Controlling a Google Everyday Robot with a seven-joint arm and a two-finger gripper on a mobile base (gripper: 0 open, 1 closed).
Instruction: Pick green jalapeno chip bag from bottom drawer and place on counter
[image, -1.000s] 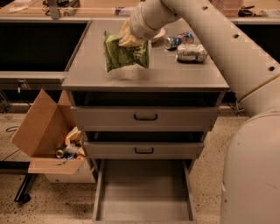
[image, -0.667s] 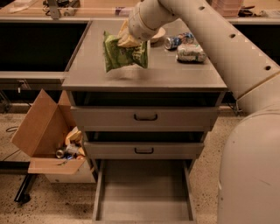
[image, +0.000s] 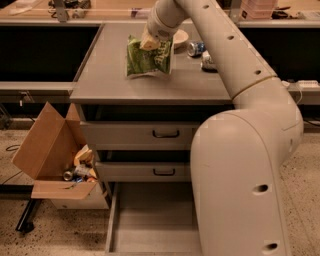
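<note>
The green jalapeno chip bag (image: 148, 60) hangs upright from my gripper (image: 150, 43), which is shut on its top edge. The bag's lower edge is at or just above the grey counter (image: 105, 75), near its middle back; I cannot tell if it touches. The bottom drawer (image: 150, 225) is pulled open below, and its grey floor shows nothing on it. My arm reaches in from the right and hides the drawer's right part.
A blue can (image: 196, 48), a whitish can (image: 207, 61) and a pale bowl (image: 179, 37) lie at the counter's back right. Two shut grey drawers with black handles (image: 166, 133) sit above the open one. An open cardboard box (image: 47, 155) with trash stands on the floor at left.
The bag stays held but has moved a little right and back over the counter. My arm's big lower link has swung left and now covers more of the drawers' right side.
</note>
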